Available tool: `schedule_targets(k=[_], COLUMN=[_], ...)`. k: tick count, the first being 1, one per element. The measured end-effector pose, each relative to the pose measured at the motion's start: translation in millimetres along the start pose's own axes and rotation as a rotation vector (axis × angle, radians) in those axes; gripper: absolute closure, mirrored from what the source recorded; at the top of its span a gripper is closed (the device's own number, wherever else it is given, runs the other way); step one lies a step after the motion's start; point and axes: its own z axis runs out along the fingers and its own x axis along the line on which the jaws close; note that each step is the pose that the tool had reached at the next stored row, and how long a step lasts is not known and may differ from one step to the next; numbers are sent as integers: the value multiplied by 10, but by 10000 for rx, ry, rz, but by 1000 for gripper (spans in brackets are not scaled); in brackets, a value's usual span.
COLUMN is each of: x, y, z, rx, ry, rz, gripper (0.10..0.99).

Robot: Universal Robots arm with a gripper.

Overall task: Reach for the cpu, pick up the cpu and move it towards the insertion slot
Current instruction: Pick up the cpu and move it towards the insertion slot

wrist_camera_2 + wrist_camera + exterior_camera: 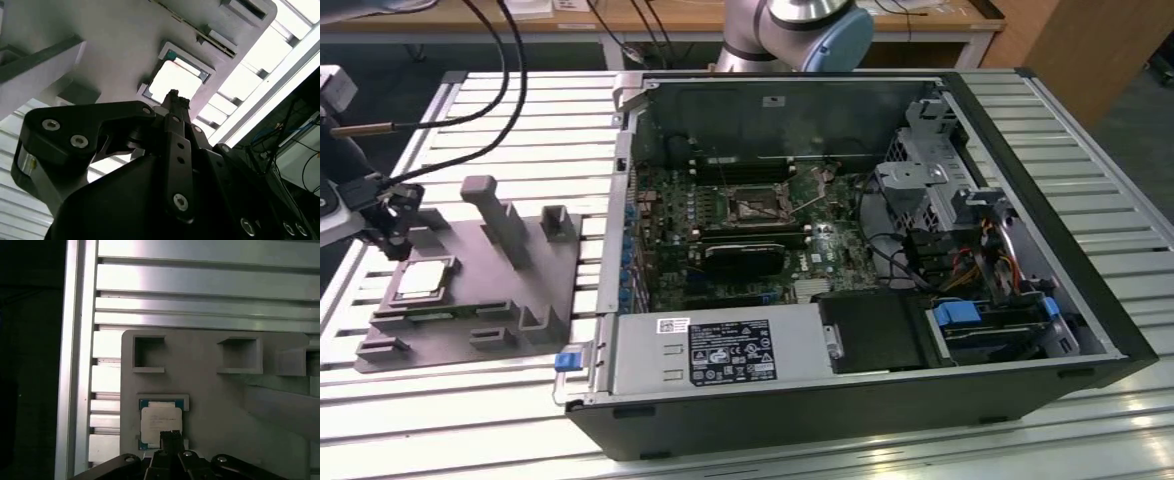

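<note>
So this one's early in the reach step, nothing picked up yet. The claw (pixel 387 238) hangs at the exterior view's far left, over the grey fixture (pixel 467 292) that sits on the slatted desk (pixel 494 400). The cpu (pixel 424 278) lies flat in its square pocket on that fixture, silvery top up, just below and beside the claw tip in that view. In the first wrist view the claw (pixel 170 437) overlaps the near edge of the cpu (pixel 160 420), and in the second wrist view its tip (pixel 172 97) sits right in front of the bright chip (pixel 176 80). It looks lined up over it, but whether it's touching is hard to call; best guess is there's a gap. The jaws look pinched narrow, tips together, with nothing between them. The slot (pixel 754 208) is well apart from all this, on the board (pixel 680 262) inside the open case (pixel 854 405) to the exterior view's right, with its dark centre showing and the wire lever beside it. As for the grab, the claw would probably need to spread enough to clear the chip's edges and come down square. The pocket walls hug the cpu closely, so there's not much room for sloppy alignment, and a flat thin chip could easily tilt or slip if caught off-centre.
</note>
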Motion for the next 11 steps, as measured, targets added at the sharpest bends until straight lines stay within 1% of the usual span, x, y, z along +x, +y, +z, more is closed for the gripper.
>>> schedule_targets(k=[9, 11], x=[28, 29], y=[-6, -6], z=[159, 162], rx=[0, 2], ry=[1, 4], rz=[0, -1], gripper=[980, 980])
